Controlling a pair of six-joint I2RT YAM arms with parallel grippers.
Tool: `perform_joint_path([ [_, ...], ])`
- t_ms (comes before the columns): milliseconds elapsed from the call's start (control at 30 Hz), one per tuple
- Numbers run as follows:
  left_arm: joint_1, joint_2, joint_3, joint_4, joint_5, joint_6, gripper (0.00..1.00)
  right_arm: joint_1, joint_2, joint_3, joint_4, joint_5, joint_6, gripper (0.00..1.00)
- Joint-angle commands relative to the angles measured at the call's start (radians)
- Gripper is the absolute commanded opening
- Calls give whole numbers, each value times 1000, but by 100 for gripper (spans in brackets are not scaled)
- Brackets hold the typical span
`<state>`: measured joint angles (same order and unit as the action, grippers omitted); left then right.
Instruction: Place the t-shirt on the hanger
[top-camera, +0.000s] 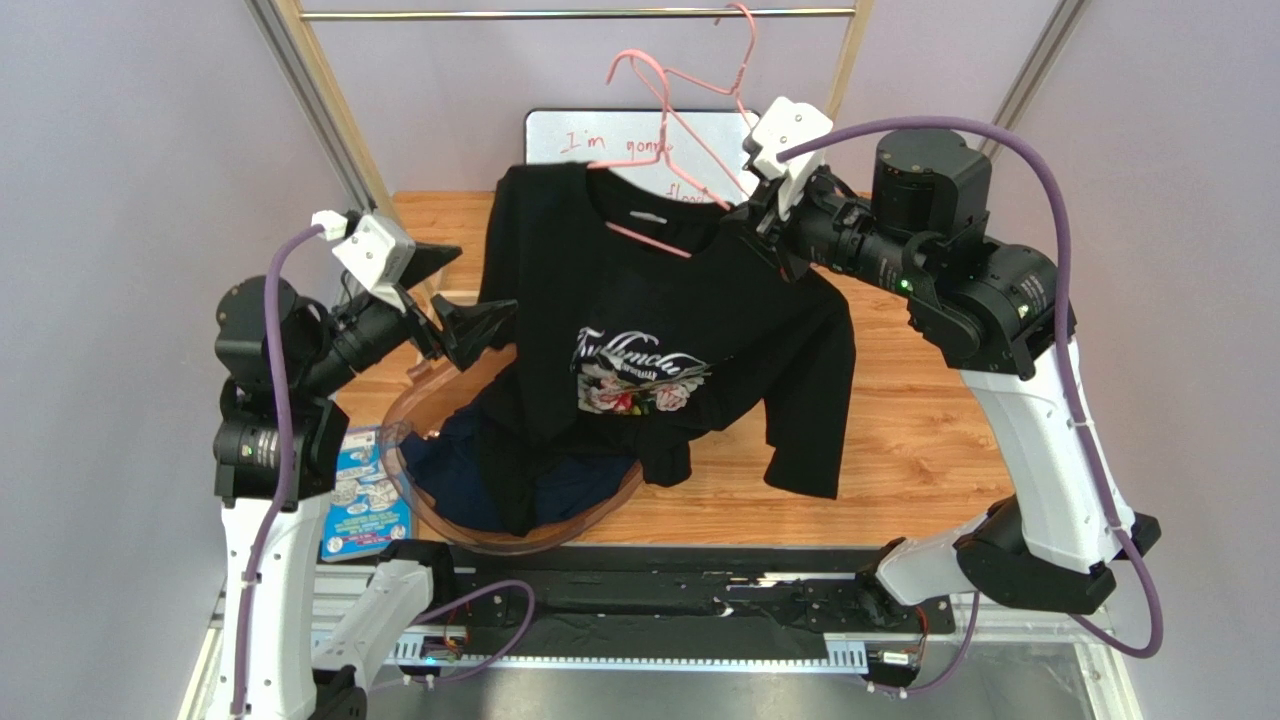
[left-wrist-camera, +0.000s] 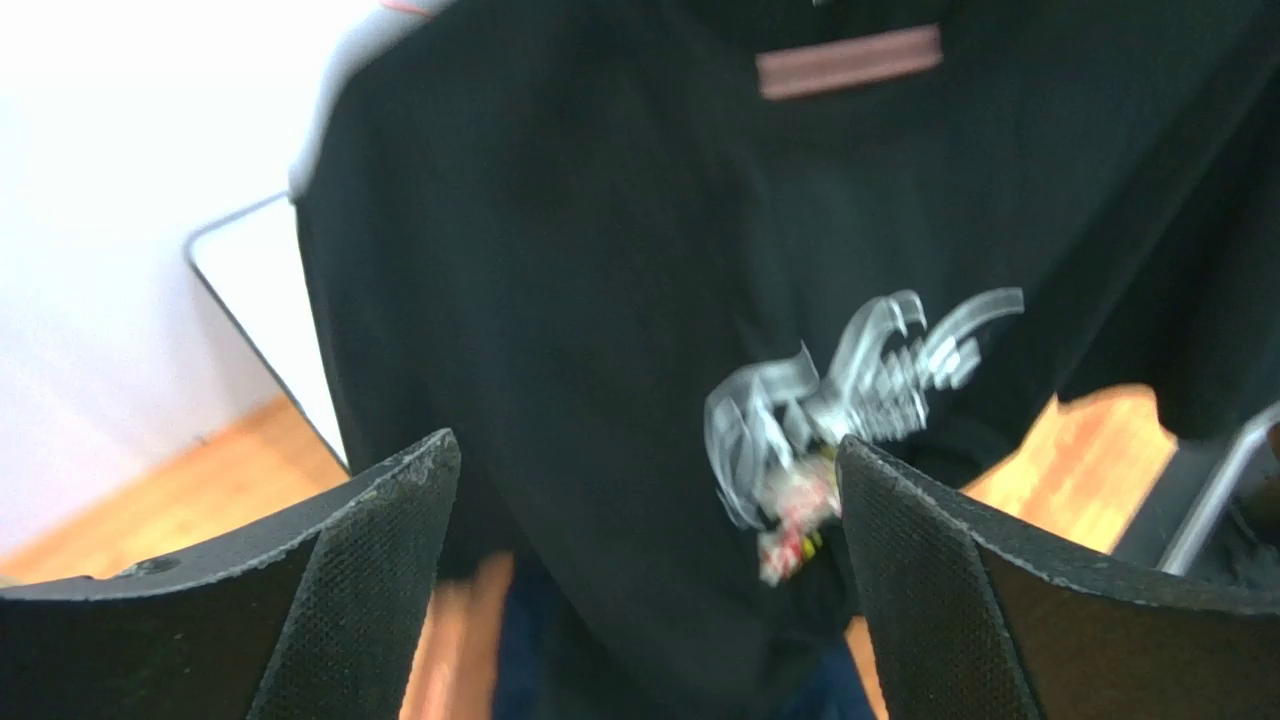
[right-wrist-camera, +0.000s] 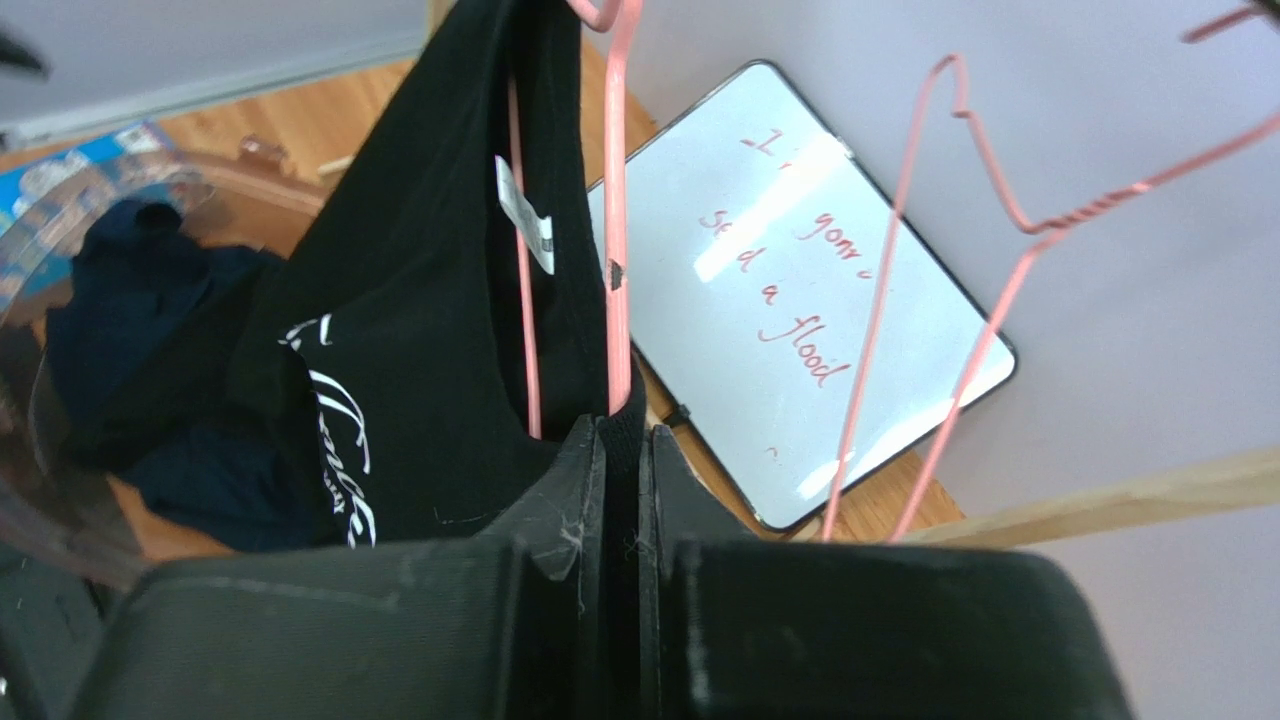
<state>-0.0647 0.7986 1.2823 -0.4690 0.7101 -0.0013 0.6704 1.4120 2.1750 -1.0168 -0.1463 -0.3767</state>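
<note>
The black t-shirt with its white script print hangs in the air over the table. A pink wire hanger sits inside its neck, with its hook sticking up above the collar. My right gripper is shut on the shirt's shoulder; in the right wrist view black fabric is pinched between the jaws and the hanger wire runs down into them. My left gripper is open and empty beside the shirt's left edge. In the left wrist view the shirt hangs just ahead of it, blurred.
A second pink hanger hangs from the metal rail at the back. A whiteboard leans against the wall. A clear basin under the shirt holds a navy garment. A booklet lies at the left.
</note>
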Motion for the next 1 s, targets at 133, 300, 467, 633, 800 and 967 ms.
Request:
perform_joint_path([
  [133,2,16,-244,105,202,164,99,-9,-93,54,268,89,144,0],
  [300,-105,137,-310,118,154,413,99,-9,-108,48,328,64,156,0],
  [467,-185,318,-298,197,106,436,99,-9,-114,58,368,33,173,0],
  [633,-285,416,-303,176,216,465,99,-9,-107,72,383,34,173,0],
  [800,-397,413,-356,232,262,399,99,-9,-99,59,414,43,168,0],
  [967,-535,413,-448,453,148,175,99,-11,-91,28,457,44,183,0],
])
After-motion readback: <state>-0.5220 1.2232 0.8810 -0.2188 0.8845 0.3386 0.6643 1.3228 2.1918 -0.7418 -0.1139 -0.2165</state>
